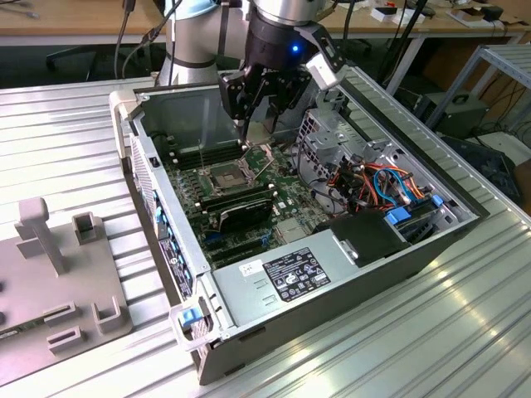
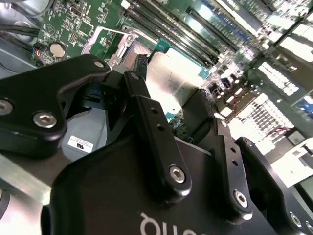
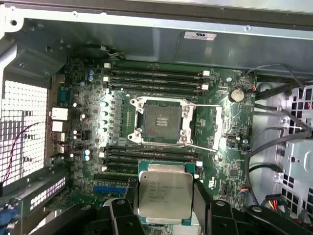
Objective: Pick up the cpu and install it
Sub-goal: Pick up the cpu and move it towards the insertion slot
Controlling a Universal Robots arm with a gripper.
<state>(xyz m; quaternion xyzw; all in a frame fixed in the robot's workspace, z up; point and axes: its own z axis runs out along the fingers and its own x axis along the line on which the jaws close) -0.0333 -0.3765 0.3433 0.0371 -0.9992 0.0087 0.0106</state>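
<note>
1. Surface and room. A ribbed metal table (image 1: 66, 141) carries an open computer case (image 1: 390, 282) lying on its side. At the exterior view's left, a grey fixture (image 1: 50, 290) with upright blocks rests on the same table. Wooden desks (image 1: 75, 16) and trailing leads stand behind the table.

2. Inside the case. The green motherboard (image 3: 230, 161) lies flat on the case floor. The power supply (image 1: 290, 278) sits along the near wall in the exterior view, and a bundle of orange and blue cables (image 1: 373, 178) sits toward that view's right. The square socket (image 3: 160, 122) stands open with its contact field exposed and its metal frame (image 3: 215, 128) swung to one side. Black memory sticks (image 3: 154, 78) flank the socket on two sides.

3. The cpu (image 3: 164, 196). It is a flat square chip with a dull silver-grey metal top, faint print on it, and a thin green border at its edges.

4. Grip and position. My jaws are closed partway, clamped on two opposite edges of the cpu, one black finger (image 3: 201, 198) on each side. I hold the cpu level, metal top toward the first wrist camera, above the motherboard. It hangs over one bank of memory sticks, near the socket and not seated in it.
</note>
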